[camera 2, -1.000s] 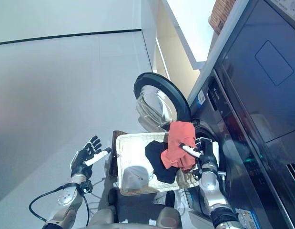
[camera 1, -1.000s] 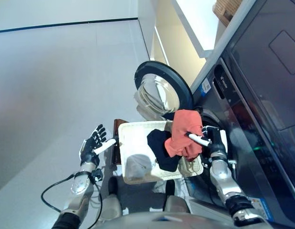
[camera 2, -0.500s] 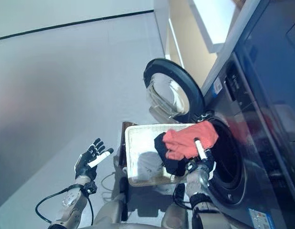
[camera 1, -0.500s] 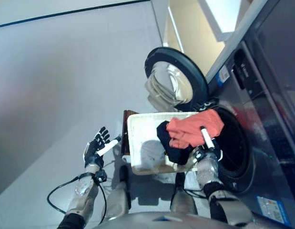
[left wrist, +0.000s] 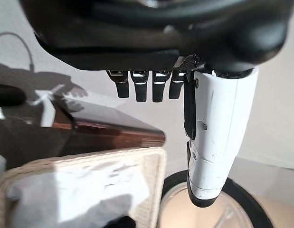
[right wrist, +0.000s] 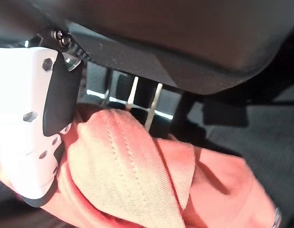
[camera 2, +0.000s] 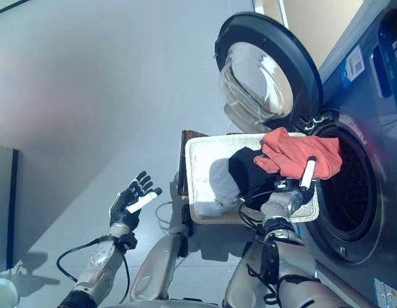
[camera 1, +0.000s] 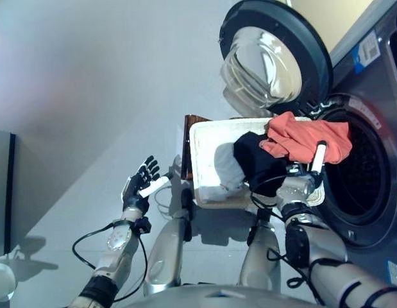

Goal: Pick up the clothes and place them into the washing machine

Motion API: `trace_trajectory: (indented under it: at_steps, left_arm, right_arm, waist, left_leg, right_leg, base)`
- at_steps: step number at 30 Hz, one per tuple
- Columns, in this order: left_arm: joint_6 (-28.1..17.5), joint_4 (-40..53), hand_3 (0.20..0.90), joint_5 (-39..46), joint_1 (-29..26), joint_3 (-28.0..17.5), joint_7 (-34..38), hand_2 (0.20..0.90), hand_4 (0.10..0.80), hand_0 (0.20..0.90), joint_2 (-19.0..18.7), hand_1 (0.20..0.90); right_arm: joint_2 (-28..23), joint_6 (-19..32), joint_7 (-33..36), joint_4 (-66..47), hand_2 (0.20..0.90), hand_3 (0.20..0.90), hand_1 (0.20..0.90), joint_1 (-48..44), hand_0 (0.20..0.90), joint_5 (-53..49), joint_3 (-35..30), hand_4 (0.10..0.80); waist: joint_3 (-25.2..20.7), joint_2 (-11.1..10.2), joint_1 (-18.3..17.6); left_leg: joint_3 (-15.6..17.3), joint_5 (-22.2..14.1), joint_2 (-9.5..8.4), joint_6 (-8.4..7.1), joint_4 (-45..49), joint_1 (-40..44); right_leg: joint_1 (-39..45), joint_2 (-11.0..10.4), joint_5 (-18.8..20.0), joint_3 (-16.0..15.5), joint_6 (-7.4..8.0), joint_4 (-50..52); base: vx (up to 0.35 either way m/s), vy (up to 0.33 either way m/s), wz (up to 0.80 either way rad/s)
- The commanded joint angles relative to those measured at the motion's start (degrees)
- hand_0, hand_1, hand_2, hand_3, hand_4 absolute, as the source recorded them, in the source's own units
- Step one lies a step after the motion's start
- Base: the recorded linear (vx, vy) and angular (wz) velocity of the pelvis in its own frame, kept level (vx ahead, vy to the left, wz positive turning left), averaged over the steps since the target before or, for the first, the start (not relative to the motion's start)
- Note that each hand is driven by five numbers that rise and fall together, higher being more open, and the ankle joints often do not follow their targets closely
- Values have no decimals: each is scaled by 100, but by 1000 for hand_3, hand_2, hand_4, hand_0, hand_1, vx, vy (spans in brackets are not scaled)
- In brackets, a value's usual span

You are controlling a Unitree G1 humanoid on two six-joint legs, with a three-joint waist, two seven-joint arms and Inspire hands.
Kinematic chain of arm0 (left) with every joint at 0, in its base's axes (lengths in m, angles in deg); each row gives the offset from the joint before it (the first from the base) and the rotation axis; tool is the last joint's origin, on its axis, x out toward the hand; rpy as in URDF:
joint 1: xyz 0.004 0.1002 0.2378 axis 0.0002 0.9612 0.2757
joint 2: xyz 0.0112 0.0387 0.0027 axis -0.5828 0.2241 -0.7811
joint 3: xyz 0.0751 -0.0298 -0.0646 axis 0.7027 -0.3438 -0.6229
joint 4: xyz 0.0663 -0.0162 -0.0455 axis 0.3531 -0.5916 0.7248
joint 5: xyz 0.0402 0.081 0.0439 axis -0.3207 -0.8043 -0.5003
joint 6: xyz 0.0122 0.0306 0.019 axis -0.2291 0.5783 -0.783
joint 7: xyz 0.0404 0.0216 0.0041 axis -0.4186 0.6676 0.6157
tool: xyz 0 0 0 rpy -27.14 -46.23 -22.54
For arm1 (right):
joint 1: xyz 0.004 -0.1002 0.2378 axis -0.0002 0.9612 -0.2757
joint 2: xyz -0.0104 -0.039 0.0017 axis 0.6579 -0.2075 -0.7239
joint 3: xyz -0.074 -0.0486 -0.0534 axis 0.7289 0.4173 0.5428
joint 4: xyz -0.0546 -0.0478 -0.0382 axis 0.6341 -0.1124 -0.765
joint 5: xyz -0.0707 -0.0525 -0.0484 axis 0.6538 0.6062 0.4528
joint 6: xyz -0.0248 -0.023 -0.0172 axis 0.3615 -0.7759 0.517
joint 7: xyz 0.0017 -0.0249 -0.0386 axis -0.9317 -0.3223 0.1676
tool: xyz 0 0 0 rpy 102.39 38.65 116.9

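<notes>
**Left eye view: orange garment held at the washer's mouth**

Left eye view shows a dark grey washing machine (camera 1: 378,160) filling the right side, its round drum opening (camera 1: 362,176) facing the robot. Its door (camera 1: 275,54) stands swung wide on the far side, glass bowl catching light. Pale floor (camera 1: 89,96) spreads across the left.

Just left of the drum opening sits a cream laundry basket (camera 1: 201,138), resting on a brown stool (camera 1: 188,122) whose edge shows at the basket's left. Inside the basket lie a black garment (camera 1: 256,163) and, left of it, a grey-white garment (camera 1: 225,173).

An orange garment (camera 1: 304,138) hangs lifted above the basket's right rim, stretching across to the edge of the drum opening, partly over the black garment. The right hand (camera 2: 294,192) is closed on this cloth; the right wrist view shows the orange fabric bunched between the white-covered thumb and the curled dark fingers (right wrist: 137,95).

Out to the left, well apart from the basket, the left hand (camera 1: 139,187) hovers over the floor, fingers spread and holding nothing.
</notes>
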Motion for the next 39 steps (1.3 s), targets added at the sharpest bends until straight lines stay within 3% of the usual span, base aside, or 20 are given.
trace_trajectory:
  at_steps: [1, 5, 9, 15, 19, 22, 26, 33, 39]
  left_arm:
    - [-471, 628, 900, 104, 135, -102, 9, 900, 800, 900, -131, 900]
    - [-506, 446, 900, 50, 32, -21, 75, 900, 800, 900, 3, 900]
    - [-555, 446, 900, 68, 52, -14, 55, 900, 800, 900, 6, 900]
    - [-562, 554, 900, 78, 141, 56, 13, 900, 800, 900, -139, 900]
    - [-499, 514, 900, 81, 135, 227, -102, 900, 800, 900, -258, 900]
    - [-495, 659, 900, 181, 154, 289, -157, 900, 800, 900, -304, 900]
    - [-475, 938, 900, 258, 186, 387, -219, 900, 800, 900, -354, 900]
    - [-502, 1059, 900, 281, 104, 484, -205, 900, 800, 900, -365, 900]
    - [-533, 971, 900, 262, 82, 421, -159, 900, 800, 900, -354, 900]
  right_arm:
    - [-190, 703, 38, -628, 200, 200, 200, 225, 200, 179, -149, 300]
    - [-9, 826, 35, -1062, 200, 200, 200, 639, 200, 417, 41, 300]
    - [-134, 919, 104, -1026, 200, 200, 200, 582, 200, 441, -76, 300]
    - [-1146, 1013, 275, -583, 200, 200, 200, -190, 200, 105, -660, 300]
    - [-2126, 883, 419, 272, 200, 200, 200, -723, 200, -359, -994, 300]
    - [-2779, 634, 625, 800, 200, 200, 200, -1171, 200, -269, -857, 300]
    - [-3225, 314, 677, 992, 200, 200, 200, -1551, 200, 8, -428, 300]
    - [-3173, 158, 679, 1055, 200, 200, 200, -1934, 200, 346, 163, 300]
    - [-3106, 129, 641, 1130, 200, 200, 200, -2040, 200, 451, 239, 300]
  waist:
    - [-222, 51, -132]
    - [-173, 55, -314]
    - [-200, 99, -344]
    - [-317, 288, -255]
    - [-377, 463, -166]
    - [-413, 613, -51]
    - [-451, 680, 52]
    - [-463, 668, 103]
    - [-490, 626, 137]
  left_leg:
    - [-263, -456, 376, -510, 668, -225]
    - [-213, -555, 425, -506, 767, -296]
    - [-169, -563, 414, -509, 701, -312]
    - [-184, -474, 346, -524, 613, -449]
    - [-140, -530, 288, -529, 625, -454]
    - [-83, -524, 247, -517, 616, -501]
    - [-20, -490, 249, -516, 575, -594]
    - [26, -359, 208, -529, 390, -678]
    - [-42, -290, 179, -550, 316, -686]
  right_leg:
    - [-132, -320, 46, 252, 136, 299]
    - [-303, -263, -41, 396, 103, 413]
    - [-399, -280, -29, 443, 117, 397]
    - [-617, -301, -37, 540, 124, 473]
    - [-735, -348, -177, 636, 125, 620]
    - [-906, -386, -196, 747, 144, 685]
    - [-1167, -382, -189, 863, 157, 771]
    - [-1310, -387, -137, 853, 158, 774]
    - [-1209, -400, -110, 752, 159, 721]
  base:
    - [-17, 10, -11]
    - [11, 12, -17]
    - [13, 10, -11]
    - [1, 1, -3]
    - [31, 18, 1]
    - [7, 23, 6]
    - [-9, 8, -4]
    - [0, -2, 1]
    - [2, -7, 5]
